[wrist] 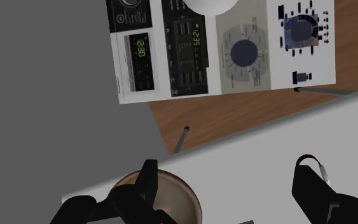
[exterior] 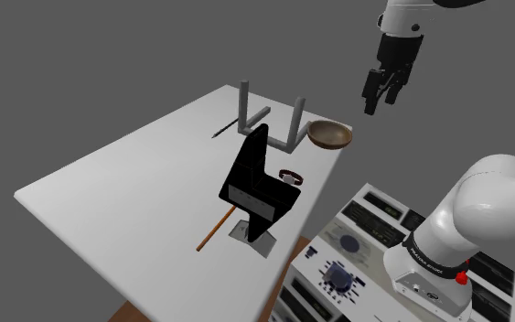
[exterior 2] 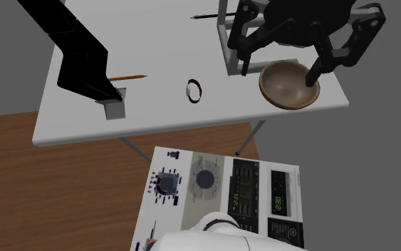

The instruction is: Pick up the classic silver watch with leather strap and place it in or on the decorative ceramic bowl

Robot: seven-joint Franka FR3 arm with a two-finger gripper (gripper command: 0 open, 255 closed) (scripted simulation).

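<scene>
One watch (exterior: pixel 290 177) lies near the tabletop's (exterior: pixel 136 183) edge, strap looped, opening upward. One bowl (exterior: pixel 328 135) sits at a corner, the claw (exterior: pixel 380 102) open and empty above.

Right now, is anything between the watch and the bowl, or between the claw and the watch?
Nothing visible. The table between the watch and the bowl is bare. The grey rack stands beside that path, and the open claw hangs over the bowl.
</scene>
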